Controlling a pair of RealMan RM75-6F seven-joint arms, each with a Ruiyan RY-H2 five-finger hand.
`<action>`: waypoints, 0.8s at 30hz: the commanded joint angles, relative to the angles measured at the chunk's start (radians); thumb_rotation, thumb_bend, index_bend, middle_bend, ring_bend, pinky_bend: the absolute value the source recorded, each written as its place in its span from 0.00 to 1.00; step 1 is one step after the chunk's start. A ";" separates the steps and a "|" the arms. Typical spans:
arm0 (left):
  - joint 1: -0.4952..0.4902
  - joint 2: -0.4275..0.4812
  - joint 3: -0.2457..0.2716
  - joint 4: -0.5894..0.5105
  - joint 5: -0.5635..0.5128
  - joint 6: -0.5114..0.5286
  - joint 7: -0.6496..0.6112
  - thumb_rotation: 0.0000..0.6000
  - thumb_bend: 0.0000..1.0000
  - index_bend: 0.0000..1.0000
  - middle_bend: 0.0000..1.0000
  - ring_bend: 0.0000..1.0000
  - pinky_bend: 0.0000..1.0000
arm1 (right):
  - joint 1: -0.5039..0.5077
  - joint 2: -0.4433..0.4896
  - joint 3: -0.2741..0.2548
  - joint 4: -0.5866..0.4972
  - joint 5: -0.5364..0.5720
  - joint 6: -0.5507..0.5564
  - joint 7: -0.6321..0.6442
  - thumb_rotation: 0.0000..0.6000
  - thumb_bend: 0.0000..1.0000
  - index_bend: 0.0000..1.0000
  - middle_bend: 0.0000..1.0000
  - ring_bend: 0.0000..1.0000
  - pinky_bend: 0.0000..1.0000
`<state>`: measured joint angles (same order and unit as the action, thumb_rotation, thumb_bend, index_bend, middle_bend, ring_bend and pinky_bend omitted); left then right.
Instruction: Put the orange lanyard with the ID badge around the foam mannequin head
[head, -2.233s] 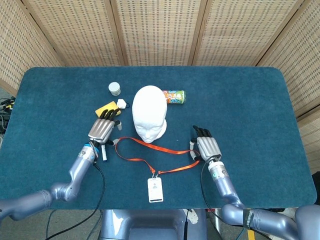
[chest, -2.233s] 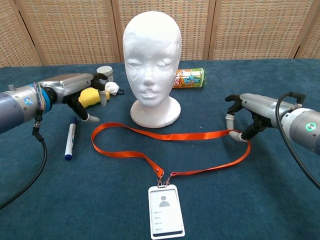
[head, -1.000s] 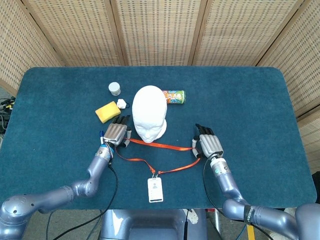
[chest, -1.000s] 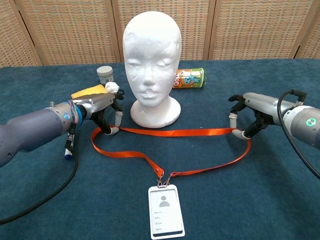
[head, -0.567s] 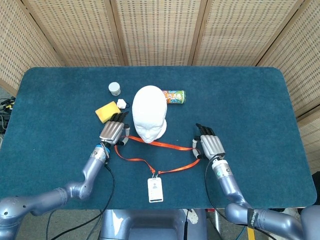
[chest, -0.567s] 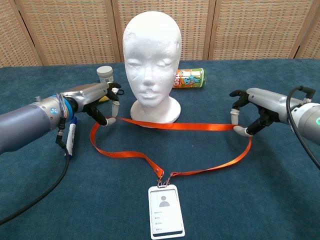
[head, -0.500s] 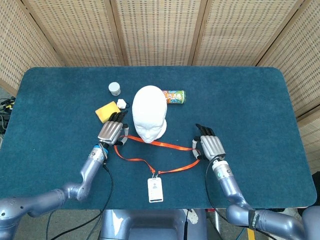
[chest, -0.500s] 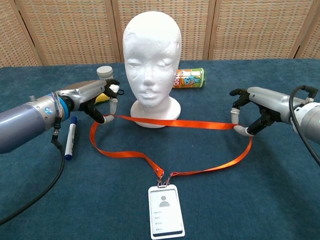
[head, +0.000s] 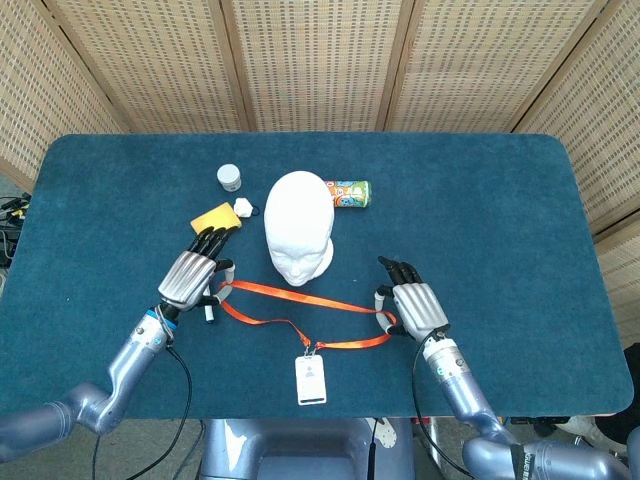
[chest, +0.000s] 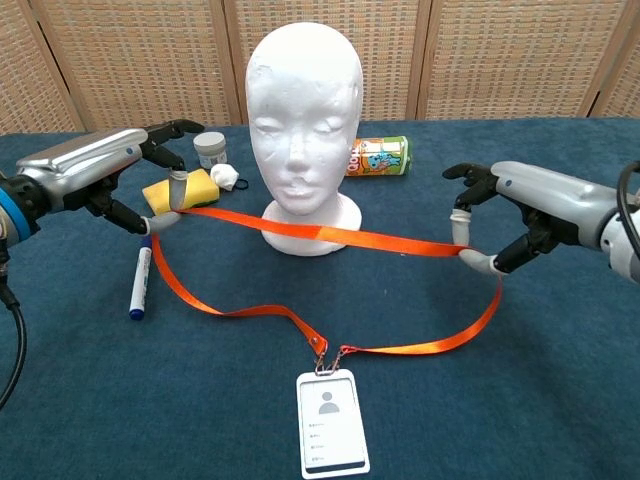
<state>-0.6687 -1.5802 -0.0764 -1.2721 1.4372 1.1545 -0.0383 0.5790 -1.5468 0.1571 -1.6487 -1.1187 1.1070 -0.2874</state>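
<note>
Orange lanyard (chest: 330, 237) stretched left-right before foam mannequin head (chest: 303, 120), ID badge (chest: 332, 422) flat nr robot, both hands' fingers pinching strap.

The ID badge (chest: 332, 421), lying on the table in front of the foam head (chest: 303, 110), shows a grey person icon with a few lines of print beneath, too small to read. The can (chest: 378, 157) just behind the head's base carries cartoon artwork and large orange letters, partly hidden and not legible
</note>
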 joint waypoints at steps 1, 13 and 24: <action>0.010 0.019 0.000 -0.037 0.024 0.026 -0.009 1.00 0.63 0.86 0.00 0.00 0.00 | 0.000 0.006 0.009 -0.013 -0.010 0.008 0.005 1.00 0.49 0.74 0.01 0.00 0.03; 0.050 0.063 -0.059 -0.133 0.063 0.169 0.030 1.00 0.66 0.86 0.00 0.00 0.00 | -0.007 0.085 0.087 -0.142 -0.027 0.057 0.055 1.00 0.49 0.74 0.02 0.00 0.03; 0.061 0.154 -0.154 -0.262 -0.004 0.189 0.021 1.00 0.66 0.86 0.00 0.00 0.00 | -0.010 0.178 0.204 -0.270 0.004 0.119 0.093 1.00 0.49 0.74 0.02 0.00 0.03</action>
<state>-0.6090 -1.4407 -0.2153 -1.5170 1.4479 1.3463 -0.0150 0.5682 -1.3781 0.3493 -1.9090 -1.1222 1.2178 -0.1987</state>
